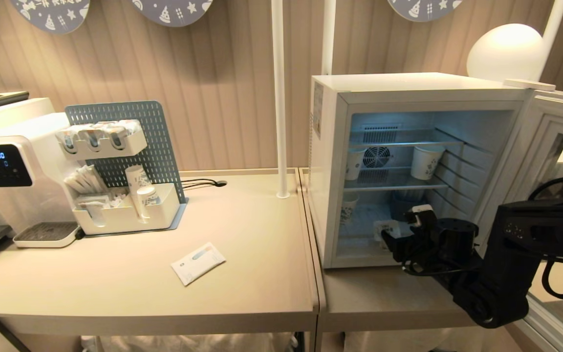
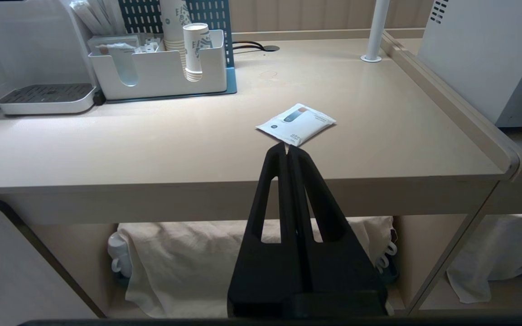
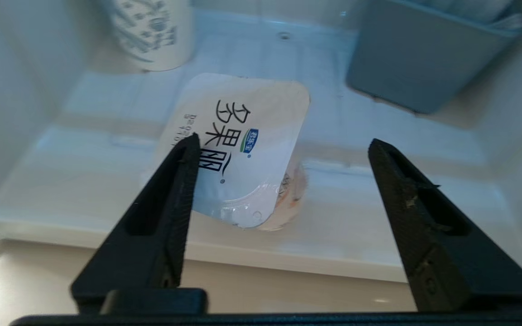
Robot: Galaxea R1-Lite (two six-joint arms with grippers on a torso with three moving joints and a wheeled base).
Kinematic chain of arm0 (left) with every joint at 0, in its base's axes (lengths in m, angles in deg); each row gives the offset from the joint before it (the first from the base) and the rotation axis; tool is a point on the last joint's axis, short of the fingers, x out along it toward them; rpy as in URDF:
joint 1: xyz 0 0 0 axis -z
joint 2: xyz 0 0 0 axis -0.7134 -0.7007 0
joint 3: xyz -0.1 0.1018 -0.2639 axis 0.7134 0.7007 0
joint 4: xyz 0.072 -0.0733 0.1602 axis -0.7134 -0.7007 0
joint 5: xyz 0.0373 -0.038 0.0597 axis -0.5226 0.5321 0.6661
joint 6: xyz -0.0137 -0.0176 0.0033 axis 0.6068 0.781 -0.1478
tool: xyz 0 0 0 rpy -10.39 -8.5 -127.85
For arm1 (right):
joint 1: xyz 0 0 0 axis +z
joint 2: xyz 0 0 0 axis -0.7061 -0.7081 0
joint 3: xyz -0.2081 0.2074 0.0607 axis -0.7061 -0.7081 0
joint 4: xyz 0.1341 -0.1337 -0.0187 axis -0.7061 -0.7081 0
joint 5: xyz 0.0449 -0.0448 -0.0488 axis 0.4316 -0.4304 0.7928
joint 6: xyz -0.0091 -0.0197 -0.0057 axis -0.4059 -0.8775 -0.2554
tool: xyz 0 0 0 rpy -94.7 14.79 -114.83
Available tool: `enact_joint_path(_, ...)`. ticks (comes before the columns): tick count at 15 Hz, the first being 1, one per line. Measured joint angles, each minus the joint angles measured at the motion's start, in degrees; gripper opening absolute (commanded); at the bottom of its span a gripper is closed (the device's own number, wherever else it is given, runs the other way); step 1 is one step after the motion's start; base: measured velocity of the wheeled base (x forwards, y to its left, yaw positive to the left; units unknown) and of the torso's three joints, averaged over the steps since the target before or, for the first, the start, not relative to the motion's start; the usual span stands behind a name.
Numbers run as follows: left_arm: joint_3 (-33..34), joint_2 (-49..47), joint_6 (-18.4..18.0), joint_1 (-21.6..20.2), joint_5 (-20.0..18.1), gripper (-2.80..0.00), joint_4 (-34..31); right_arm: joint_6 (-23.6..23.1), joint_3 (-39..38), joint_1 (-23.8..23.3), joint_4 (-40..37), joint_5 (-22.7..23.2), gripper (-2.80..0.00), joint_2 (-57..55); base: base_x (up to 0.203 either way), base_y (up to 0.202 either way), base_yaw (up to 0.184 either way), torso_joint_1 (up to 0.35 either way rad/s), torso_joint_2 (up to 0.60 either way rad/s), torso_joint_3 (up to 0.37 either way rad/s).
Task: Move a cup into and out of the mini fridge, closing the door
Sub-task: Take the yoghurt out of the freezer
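Right wrist view shows the small squat white plastic cup (image 3: 243, 149), its flat peel-off lid printed with dark characters and a little blue-green logo, sitting on the floor of the boxy white mini fridge (image 1: 328, 161) near the front lip. Black right gripper (image 3: 283, 149) has jaws spread wide, nothing held. Patterned paper cup (image 3: 152, 31) stands farther back left; glass-windowed door (image 1: 562, 146) hangs open right. Left gripper (image 2: 287, 147) is pressed closed, empty.

Cup (image 3: 243, 149): white plastic pot, glossy printed peel lid. Fridge (image 1: 330, 146): smooth white casing, flat clear shelves; door (image 1: 562, 146) glazed. Table (image 1: 242, 274): matt beige laminate; fingers (image 3: 161, 217) of matt black plastic.
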Motion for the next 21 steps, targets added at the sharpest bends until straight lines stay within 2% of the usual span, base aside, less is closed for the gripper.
enact_joint_path(12, 0.0, 0.0, -0.18, 0.0, 0.0, -2.8, -0.02, -0.07, 0.08, -3.9, -0.01, 0.72, 0.0, 0.55, 0.0, 0.0, 0.0, 0.0, 0.0, 0.0)
enact_joint_path(21, 0.0, 0.0, -0.18, 0.0, 0.0, -2.8, 0.0, 0.13, -3.25, -2.01, 0.72, 0.42, 0.0, 4.05, 0.0, 0.0, 0.0, 0.0, 0.0, 0.0)
